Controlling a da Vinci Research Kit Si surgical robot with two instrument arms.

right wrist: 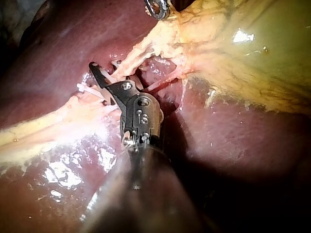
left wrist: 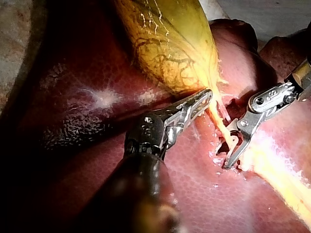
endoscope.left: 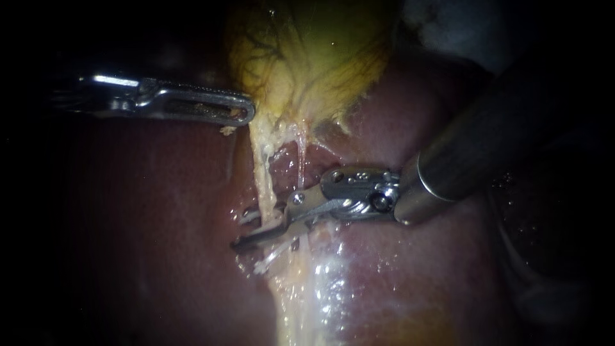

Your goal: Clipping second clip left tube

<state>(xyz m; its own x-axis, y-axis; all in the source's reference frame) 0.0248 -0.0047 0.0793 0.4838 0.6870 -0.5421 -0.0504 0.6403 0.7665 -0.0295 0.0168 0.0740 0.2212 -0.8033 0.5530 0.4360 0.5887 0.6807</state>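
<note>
**Observer:** Where is the left tube?

**Me:** The left tube [endoscope.left: 259,173] is the thick pale strand running from the neck of the gallbladder [endoscope.left: 307,57], at the far side, toward the near side across the liver [endoscope.left: 147,211]. A thinner strand [endoscope.left: 301,157] lies just to its right.

**Observer:** What is your right instrument doing?

**Me:** My right instrument [endoscope.left: 253,227] comes in from the upper right and reaches left across the liver. Its jaws stand apart in a narrow V with the left tube passing between them. I see a gap, so I would not call it a grip.

**Observer:** Is there anything on the tube?

**Me:** A white clip [endoscope.left: 266,261] sits across it, just on the near side of my right jaws.

**Observer:** And your left instrument?

**Me:** My left instrument [endoscope.left: 243,115] comes in from the left, well on the far side of the right one. Its long jaws lie together, and their tip pinches the edge of the gallbladder at its neck, where the left tube begins. From the left wrist camera the jaws look closed on that yellow edge, with the tube hanging off just beyond the tip.
</note>
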